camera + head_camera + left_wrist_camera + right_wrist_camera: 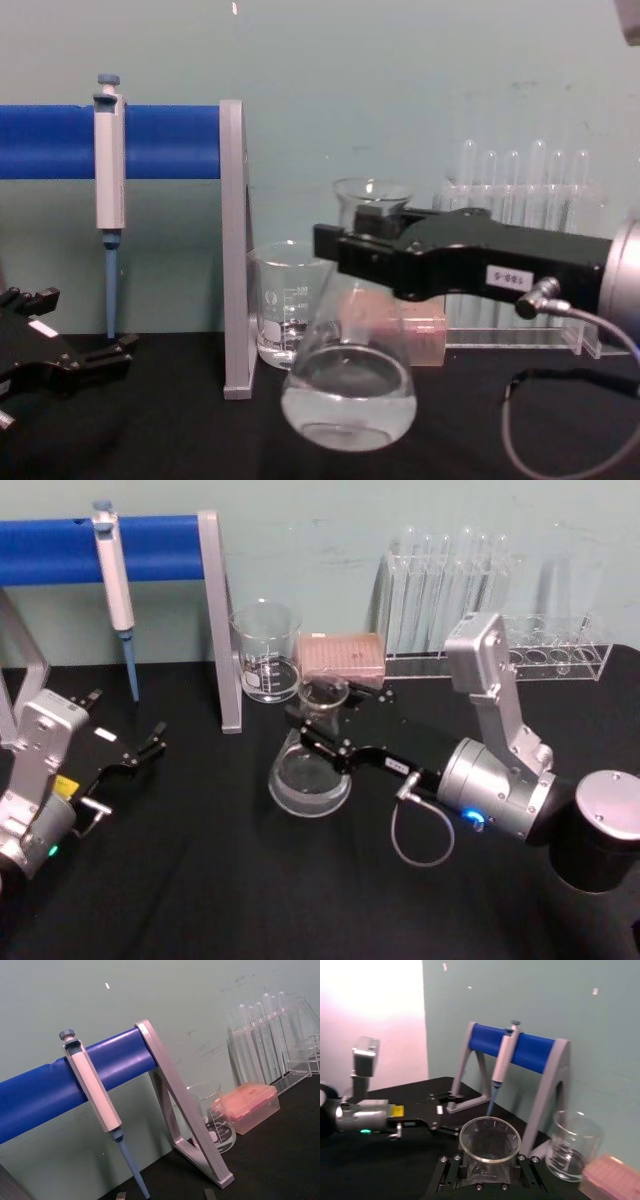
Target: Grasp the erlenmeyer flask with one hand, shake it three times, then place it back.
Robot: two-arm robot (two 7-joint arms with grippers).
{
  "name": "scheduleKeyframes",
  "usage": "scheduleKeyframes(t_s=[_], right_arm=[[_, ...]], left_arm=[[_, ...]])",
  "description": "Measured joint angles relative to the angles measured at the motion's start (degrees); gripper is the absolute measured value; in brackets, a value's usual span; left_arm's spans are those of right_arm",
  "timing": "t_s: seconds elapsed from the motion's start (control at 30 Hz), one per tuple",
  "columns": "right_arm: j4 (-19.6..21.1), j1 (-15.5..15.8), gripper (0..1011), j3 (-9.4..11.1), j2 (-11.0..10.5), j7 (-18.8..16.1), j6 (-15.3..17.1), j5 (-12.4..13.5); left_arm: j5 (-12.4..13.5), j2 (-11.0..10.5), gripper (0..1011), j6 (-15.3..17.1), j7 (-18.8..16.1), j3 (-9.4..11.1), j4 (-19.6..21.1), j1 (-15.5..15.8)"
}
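We are judging this as the holding stage. The right claw [325,720] is clamping its two flat jaws on the neck of the erlenmeyer flask [348,395], just under the flared rim. The flask is hanging near the middle of the black surface [200,890], in front of the beaker [266,652] and beside the grey post of the blue stand [218,620]. Its base is looking lifted clear and a little tilted, so we are reading it as either about to be shaken or partway through the shakes. We are not able to tell how many are done. The next move is calling for a firm hold on that slim neck and short swings well away from beaker and post. After that it is calling for a gentle, upright set-down.

The left claw [150,745] is lying parked at the left of the surface, jaws apart, holding nothing.

The chest view is giving us the side profile, with shallow clear liquid pooling in the wide base and the base's height over the surface. The head view is leaving that height hard to judge, but it is laying out the spacing around the flask. The right wrist view is looking down into the mouth, with a jaw on either side of the neck.
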State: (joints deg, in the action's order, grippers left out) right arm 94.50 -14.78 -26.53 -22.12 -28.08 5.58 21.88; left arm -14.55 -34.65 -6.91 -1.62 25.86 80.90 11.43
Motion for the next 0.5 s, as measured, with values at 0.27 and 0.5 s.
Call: scheduleKeyframes(t_s=[0.27, 0.5], right_arm=[[0.5, -0.5, 450, -2.2, -0.7, -1.1, -0.2, 1.2], [0.6, -1.0, 450, -3.3, -1.2, -1.3, -0.4, 1.9]], left_arm=[[0.0, 0.0, 1001, 0.0, 0.0, 0.0, 0.0, 0.0], [0.0, 0.0, 1001, 0.0, 0.0, 0.0, 0.0, 0.0]])
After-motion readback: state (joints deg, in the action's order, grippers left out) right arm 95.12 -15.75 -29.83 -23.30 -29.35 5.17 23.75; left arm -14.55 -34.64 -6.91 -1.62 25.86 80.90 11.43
